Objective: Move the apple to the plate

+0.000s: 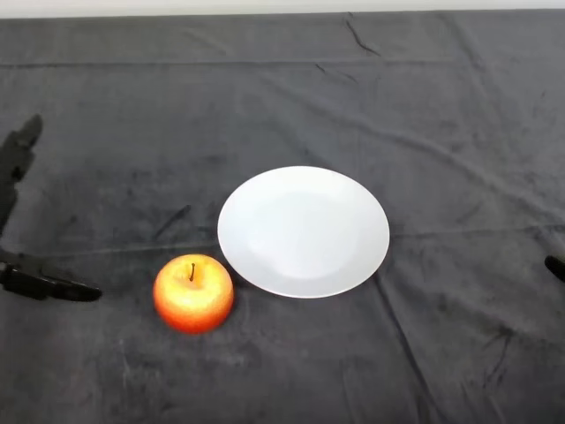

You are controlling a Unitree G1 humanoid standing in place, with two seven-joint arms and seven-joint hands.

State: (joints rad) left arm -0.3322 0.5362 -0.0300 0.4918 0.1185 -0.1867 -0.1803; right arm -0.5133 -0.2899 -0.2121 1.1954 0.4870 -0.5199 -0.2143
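Observation:
A red and yellow apple [193, 293] stands upright on the dark cloth, stem up, just left of the front-left rim of a white plate [303, 231]. The plate has nothing on it. My left hand [40, 283] shows only at the view's left edge: one black finger lies low and points right toward the apple, and another [18, 157] stands higher up. The fingers are straight and spread, holding nothing. The hand is a short way left of the apple and does not touch it.
The dark wrinkled cloth [371, 106] covers the whole table. A small black shape [556, 267] pokes in at the right edge. The table's far edge runs along the top of the view.

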